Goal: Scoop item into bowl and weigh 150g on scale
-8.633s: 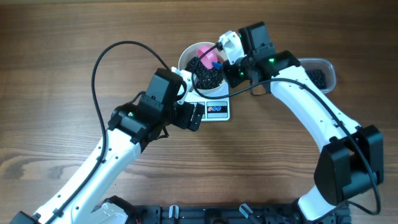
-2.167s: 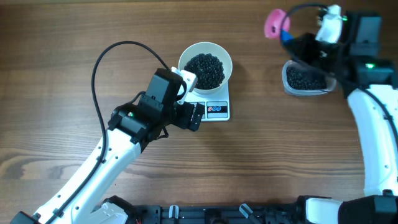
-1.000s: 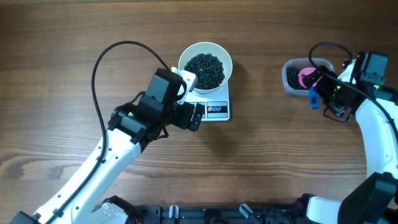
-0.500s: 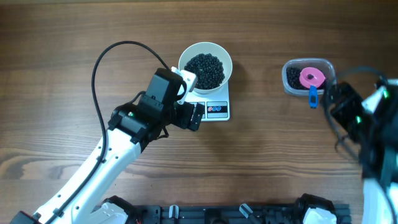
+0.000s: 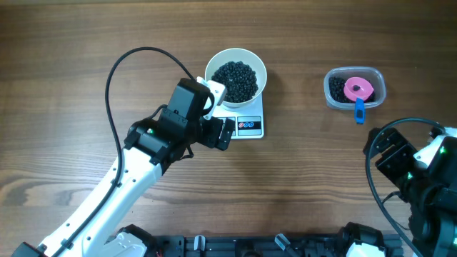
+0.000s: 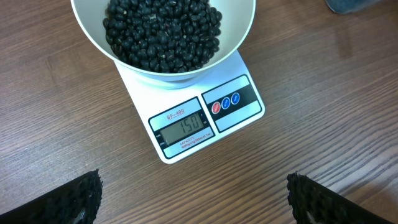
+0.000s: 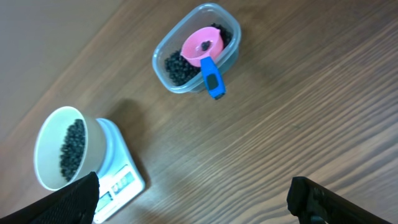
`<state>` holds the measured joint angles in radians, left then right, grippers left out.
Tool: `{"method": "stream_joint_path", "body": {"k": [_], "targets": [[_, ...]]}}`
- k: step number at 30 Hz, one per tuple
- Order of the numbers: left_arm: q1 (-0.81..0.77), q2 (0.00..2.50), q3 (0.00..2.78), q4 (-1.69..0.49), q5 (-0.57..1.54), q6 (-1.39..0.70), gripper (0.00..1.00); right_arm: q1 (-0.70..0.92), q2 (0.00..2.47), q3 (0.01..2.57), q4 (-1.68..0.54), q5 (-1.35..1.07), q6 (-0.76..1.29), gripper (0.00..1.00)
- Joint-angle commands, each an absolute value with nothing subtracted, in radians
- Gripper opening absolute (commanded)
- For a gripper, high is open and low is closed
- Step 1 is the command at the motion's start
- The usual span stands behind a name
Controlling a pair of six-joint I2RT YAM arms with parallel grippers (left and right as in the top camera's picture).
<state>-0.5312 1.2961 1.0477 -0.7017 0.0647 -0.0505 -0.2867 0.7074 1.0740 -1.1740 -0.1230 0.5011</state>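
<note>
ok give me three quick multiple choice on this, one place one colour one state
1. Where is the scoop?
A in the bowl
B in the tub
C in the right gripper
2. What colour is its handle?
A green
B white
C blue
3. How is the left gripper?
A open, empty
B shut on the bowl
C shut on the scale

Answers:
1 B, it lies on the beans in the tub.
2 C, the blue handle sticks out over the tub's rim.
3 A, its fingers stand wide apart with only bare table between them.
</note>
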Motion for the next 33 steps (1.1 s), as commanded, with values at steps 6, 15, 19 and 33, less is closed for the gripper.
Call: {"method": "stream_joint_path", "body": {"k": [6,15,19,33], "targets": [[-0.533,1.298,1.043,-0.699,0.059,-0.060,1.00,-0.202,0.610,0.929,-0.983,0.045,0.417,1.00],[-0.533,1.298,1.043,-0.699,0.059,-0.060,1.00,-0.126,0.156,0.445,-0.434,0.059,0.262,1.00],[-0.533,1.298,1.043,-0.699,0.059,-0.060,1.00,-0.125,0.024,0.291,-0.294,0.022,0.203,1.00],[-0.533,1.298,1.043,-0.699,0.059,-0.060,1.00,-0.124,0.003,0.005,0.096,0.000,0.027,1.00]]}}
